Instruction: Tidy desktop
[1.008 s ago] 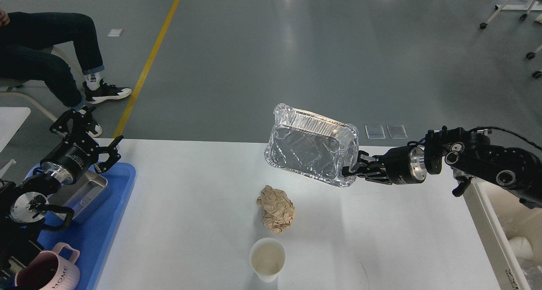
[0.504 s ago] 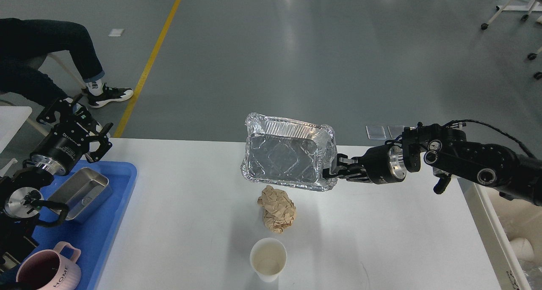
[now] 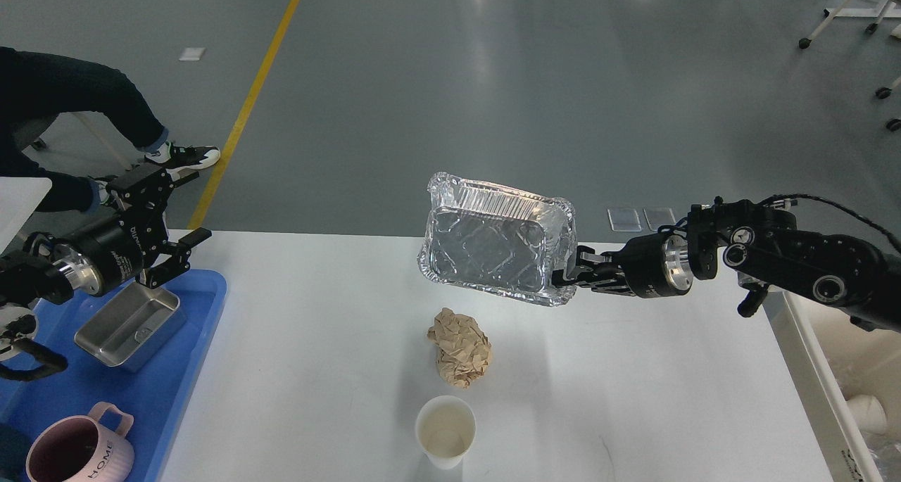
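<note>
Your worktop (image 3: pixel 317 369) is a broad white slab with a smooth, faintly glossy face and a few light scuffs toward its near edge; it fills the lower middle of the head view, with grey floor beyond its far edge. At its centre lies a crumpled ball of brown paper (image 3: pixel 459 356), and just nearer you than that stands a white paper cup (image 3: pixel 445 431), upright and open-topped. Above the paper ball, lifted clear of the worktop, you have a foil tray (image 3: pixel 497 248) tilted so its hollow faces you. Your right gripper (image 3: pixel 571 276) reaches in from the right of the paper ball, and its fingers are clamped on the tray's right rim. On the worktop's left end sits a blue tray (image 3: pixel 169 390) carrying a steel tin (image 3: pixel 131 324) and a pink mug (image 3: pixel 81 450). Your left gripper (image 3: pixel 169 218) hangs over that tray's far end, fingers spread wide and holding nothing.
</note>
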Available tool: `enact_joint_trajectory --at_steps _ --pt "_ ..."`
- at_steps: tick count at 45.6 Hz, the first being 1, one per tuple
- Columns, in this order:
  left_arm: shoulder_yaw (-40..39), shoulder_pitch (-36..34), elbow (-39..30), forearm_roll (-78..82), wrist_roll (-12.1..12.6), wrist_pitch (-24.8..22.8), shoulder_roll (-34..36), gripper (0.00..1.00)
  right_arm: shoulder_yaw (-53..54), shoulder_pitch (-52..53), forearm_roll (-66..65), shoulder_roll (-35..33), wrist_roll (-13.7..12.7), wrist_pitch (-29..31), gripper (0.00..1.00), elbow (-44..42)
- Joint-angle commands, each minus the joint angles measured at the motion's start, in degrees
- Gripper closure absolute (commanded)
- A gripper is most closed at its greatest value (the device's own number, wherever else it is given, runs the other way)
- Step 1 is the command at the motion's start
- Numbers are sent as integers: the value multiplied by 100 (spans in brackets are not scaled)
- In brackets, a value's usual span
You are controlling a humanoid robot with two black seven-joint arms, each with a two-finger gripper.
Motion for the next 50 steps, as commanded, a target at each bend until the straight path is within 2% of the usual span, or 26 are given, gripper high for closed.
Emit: enact_joint_trajectory --at_steps 1,8,11,18,30,33,39,45,47,49,50 --pt "310 300 -1311 113 206 334 1248 2 31 0 8 -93 1 1 100 -2" --pt "372 397 -2050 113 584 255 2549 2 119 -8 8 -93 1 1 100 -11" --pt "372 397 -2165 113 681 45 3120 2 120 -8 0 -93 1 -8 100 -19" --pt "425 379 -2060 131 637 -921 4272 2 128 -8 8 -93 1 -34 100 -37" --pt "425 309 -1980 157 593 -1704 5441 2 120 0 17 -110 1 -52 100 -46" --pt "416 282 -1980 157 593 -1784 5530 3 120 -8 17 -145 1 -52 100 -46" --pt "319 221 -1954 157 602 -1635 5434 3 120 -17 26 -145 1 -61 100 -55" --pt "275 -25 -1893 227 751 -1626 4952 3 128 -17 35 -163 1 -61 100 -54" --pt "196 -130 -1892 419 926 -1643 4530 3 120 -17 35 -163 1 -69 100 -46" --pt "47 -279 -1892 709 1294 -1661 4038 3 128 -17 35 -163 1 -70 100 -28" --pt "-14 -376 -1892 876 1557 -1670 3810 3 128 -17 35 -163 1 -87 100 -20"
